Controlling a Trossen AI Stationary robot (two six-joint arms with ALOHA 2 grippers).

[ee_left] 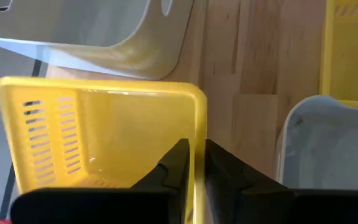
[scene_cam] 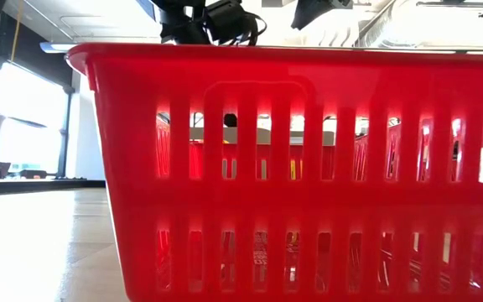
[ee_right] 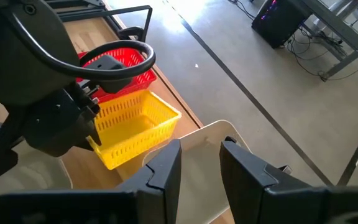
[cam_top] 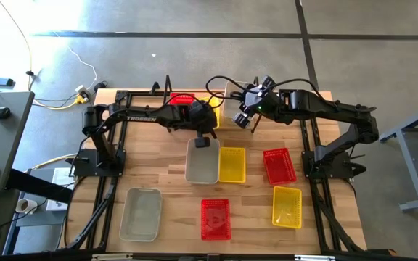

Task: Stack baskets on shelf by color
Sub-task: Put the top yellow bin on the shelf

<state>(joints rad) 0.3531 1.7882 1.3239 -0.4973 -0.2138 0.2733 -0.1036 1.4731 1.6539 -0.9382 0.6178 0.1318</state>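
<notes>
A yellow basket (ee_right: 135, 124) sits at the table's far edge beside a red basket (ee_right: 120, 62), by the black wire shelf (ee_right: 135, 12). My left gripper (ee_left: 196, 149), (cam_top: 207, 129) is shut on the yellow basket's side wall. Right of it my right gripper (ee_right: 201, 149), (cam_top: 244, 119) is raised, part open and empty, above a grey-white basket (ee_right: 207, 140), which also shows beside the yellow one in the left wrist view (ee_left: 135, 37). My left gripper has the yellow basket's side wall at its rim (ee_left: 197, 124) between its fingers, one finger inside (ee_left: 178, 163) and one outside. The fingers slant down from the near side. My right gripper holds nothing. The fingers slant downward and the grey-white basket stands on the table.
On the table lie a grey-white basket (cam_top: 202, 161), a yellow one (cam_top: 231, 164) and a red one (cam_top: 279, 165) in a row, and nearer a grey-white (cam_top: 141, 214), a red (cam_top: 215, 217) and a yellow basket (cam_top: 287, 206). The near red basket (scene_cam: 292, 168) fills the low view.
</notes>
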